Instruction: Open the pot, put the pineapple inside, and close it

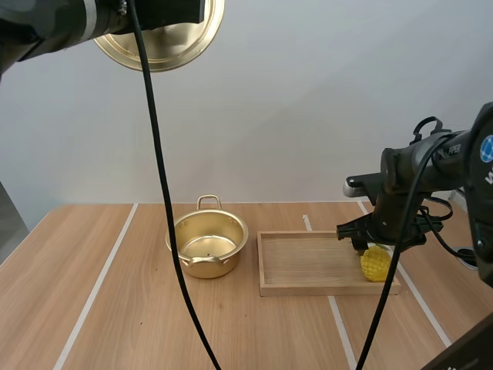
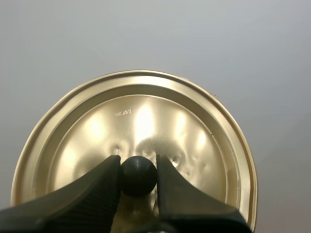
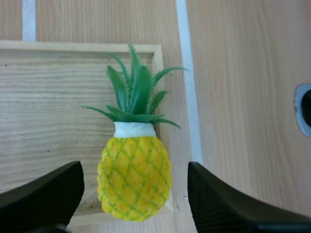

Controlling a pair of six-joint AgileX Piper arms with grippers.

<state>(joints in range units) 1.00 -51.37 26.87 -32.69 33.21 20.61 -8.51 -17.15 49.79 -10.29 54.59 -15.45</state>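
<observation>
The gold pot stands open on the table, left of the wooden tray. My left gripper is raised high and shut on the black knob of the gold lid, whose face fills the left wrist view as the lid. The yellow pineapple with green leaves lies at the tray's right end, over its corner. My right gripper hovers just above it. In the right wrist view the open gripper has its fingers standing wide on both sides of the pineapple, not touching it.
White tape lines run across the wooden table. A grey round fitting sits in the table right of the tray.
</observation>
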